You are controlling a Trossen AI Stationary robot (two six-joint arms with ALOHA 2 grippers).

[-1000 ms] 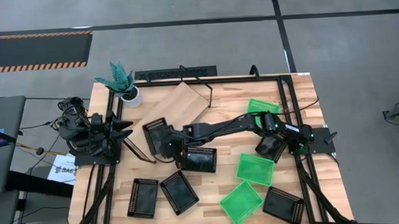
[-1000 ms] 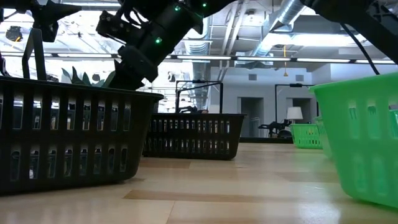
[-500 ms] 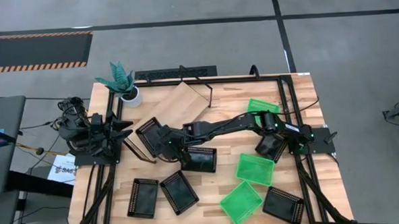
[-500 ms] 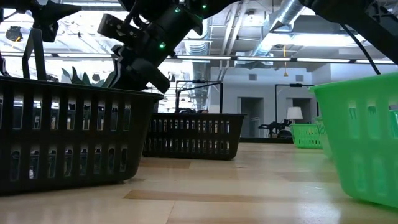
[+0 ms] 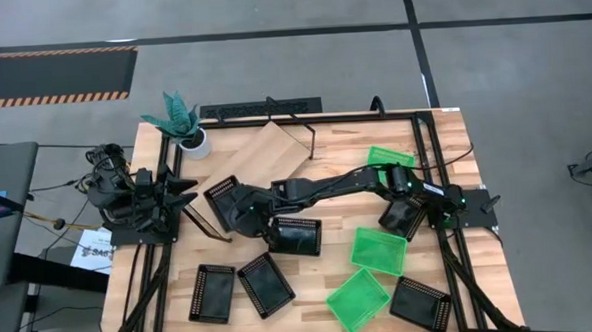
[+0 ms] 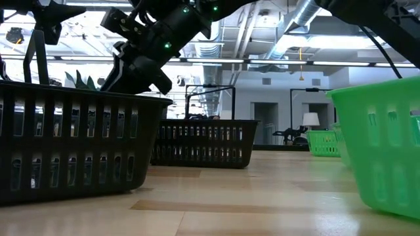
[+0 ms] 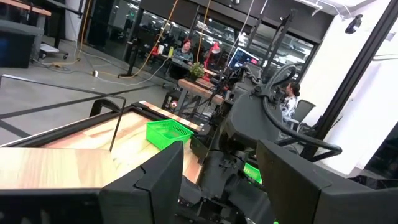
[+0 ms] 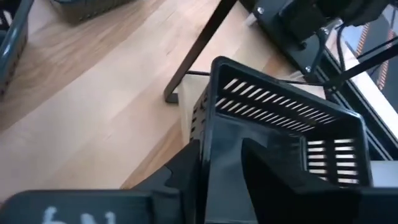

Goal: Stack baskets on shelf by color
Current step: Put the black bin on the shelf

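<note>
My right gripper [image 5: 242,205] reaches across the table's middle and is letting go of a black mesh basket [image 5: 222,193], just in front of the shelf [image 5: 263,153], a light-wood board on a black wire frame. In the right wrist view that basket [image 8: 280,118] fills the picture ahead of the fingers. Other black baskets [image 5: 297,236] [image 5: 212,293] [image 5: 266,284] and green baskets [image 5: 379,250] [image 5: 358,299] lie flat on the table. My left gripper [image 7: 221,186] is open and waits at the table's left edge [image 5: 147,197]. My right gripper is opening around one short end wall [image 8: 217,134] of the black basket, one finger [image 8: 267,165] inside the basket and one [image 8: 183,171] outside. The fingers come from the table's right, slanting down. The basket sits tilted between the fingers; I cannot tell whether its far end touches the table.
A potted plant [image 5: 179,123] stands at the far left corner. The shelf's wire leg [image 8: 196,53] runs close past the basket at my right gripper. More baskets sit on the right: black [image 5: 420,305] [image 5: 403,218], green [image 5: 390,159]. A large black basket [image 6: 72,144] fills the low view's foreground.
My right gripper has carried the black basket a short way toward the table's left and slightly toward the far edge, nearer the shelf's wire leg, rising and turning a little. It is now letting go of the basket.
</note>
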